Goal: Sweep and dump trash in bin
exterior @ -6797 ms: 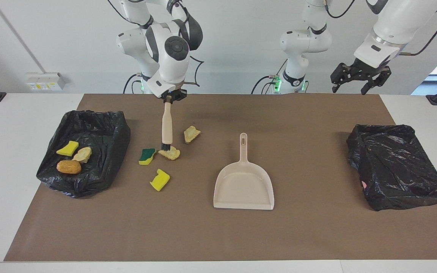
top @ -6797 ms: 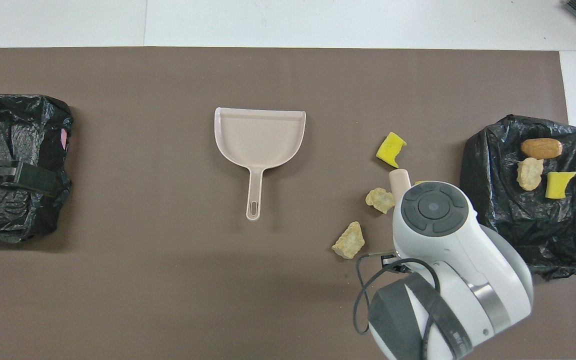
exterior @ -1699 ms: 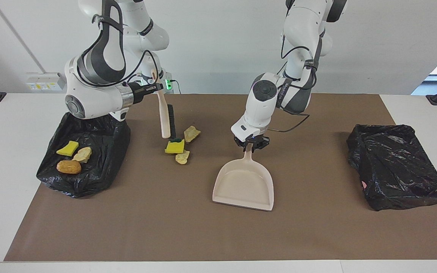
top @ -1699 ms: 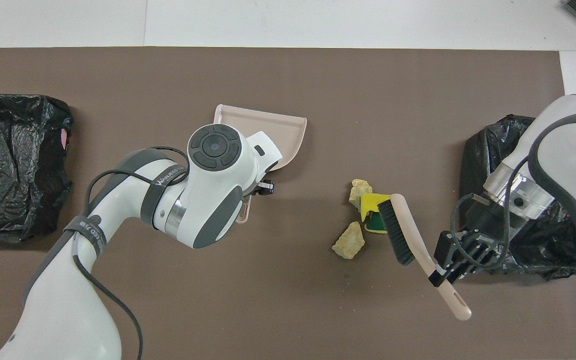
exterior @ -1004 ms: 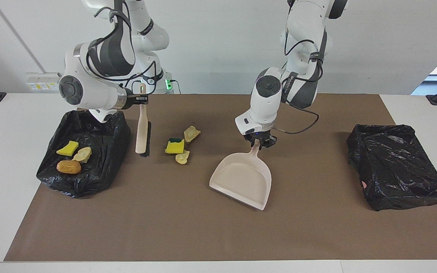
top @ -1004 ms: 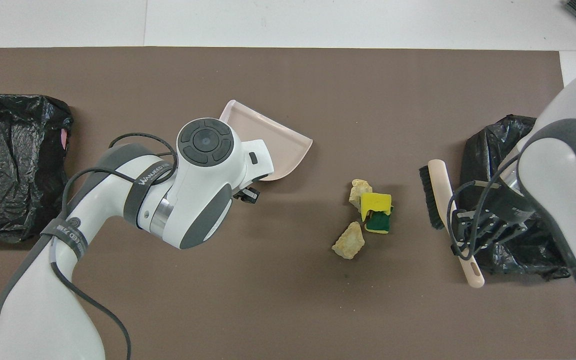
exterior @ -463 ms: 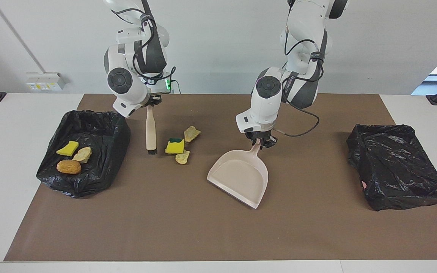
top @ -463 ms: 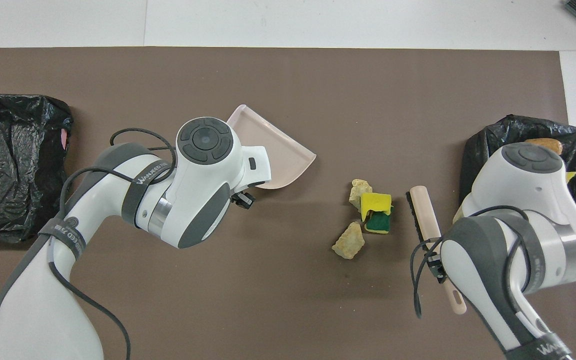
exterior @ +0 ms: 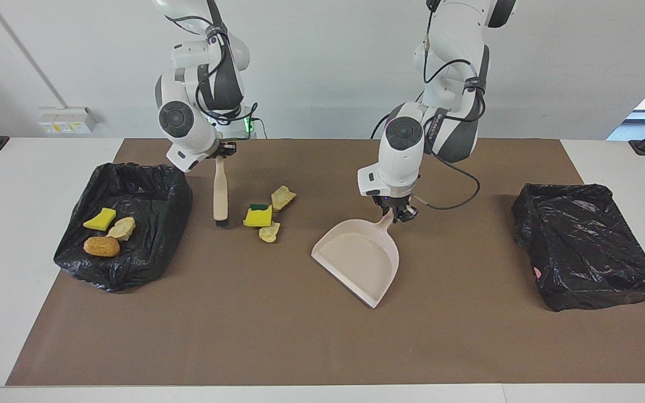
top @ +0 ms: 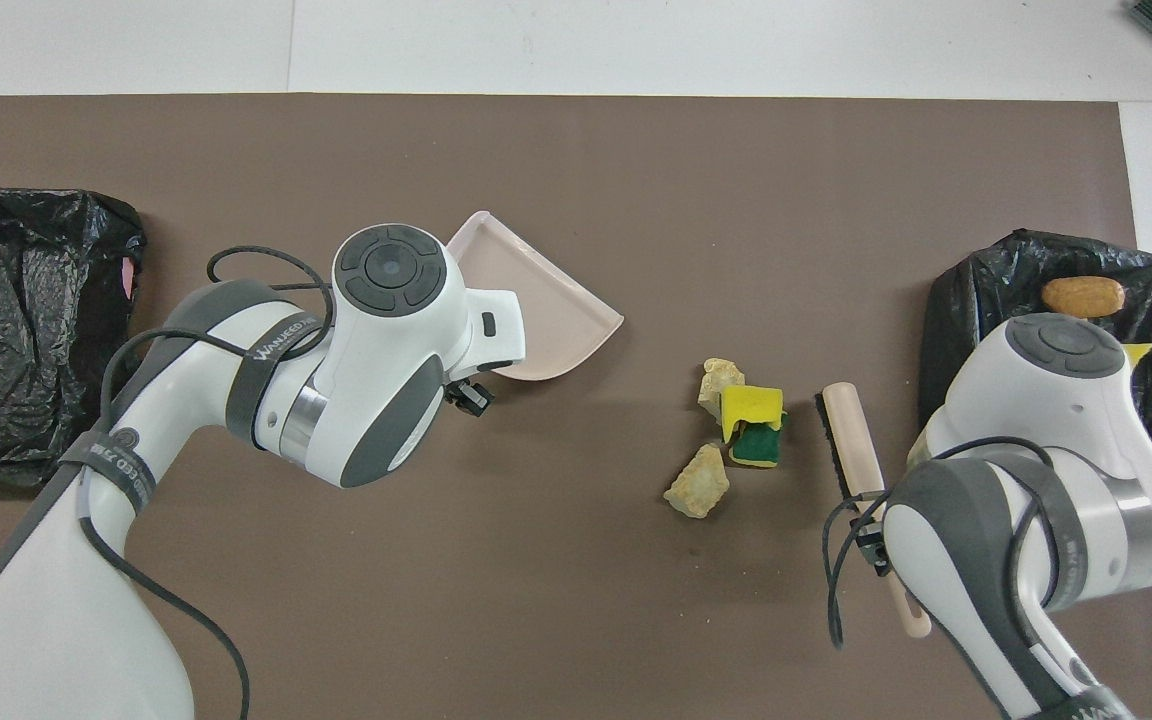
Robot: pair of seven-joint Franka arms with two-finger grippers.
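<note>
My right gripper is shut on the top of the beige brush, also seen in the overhead view as the brush. Its black bristles rest on the mat, just short of the trash and on the bin side of it. That trash is two sponge pieces, one yellow and one green and yellow, with two pale chunks beside them. My left gripper is shut on the handle of the beige dustpan. The pan is tilted, lip on the mat, mouth angled toward the trash. More trash lies in the black-lined bin: a yellow sponge, a pale chunk and a brown roll.
A second black-lined bin stands at the left arm's end of the brown mat. An open gap of mat separates the trash pile from the dustpan lip. The right arm's elbow hangs over part of the bin holding scraps.
The right arm has tilted and brought the brush from over the trash pile toward the bin. The left gripper has turned the dustpan's mouth toward the trash.
</note>
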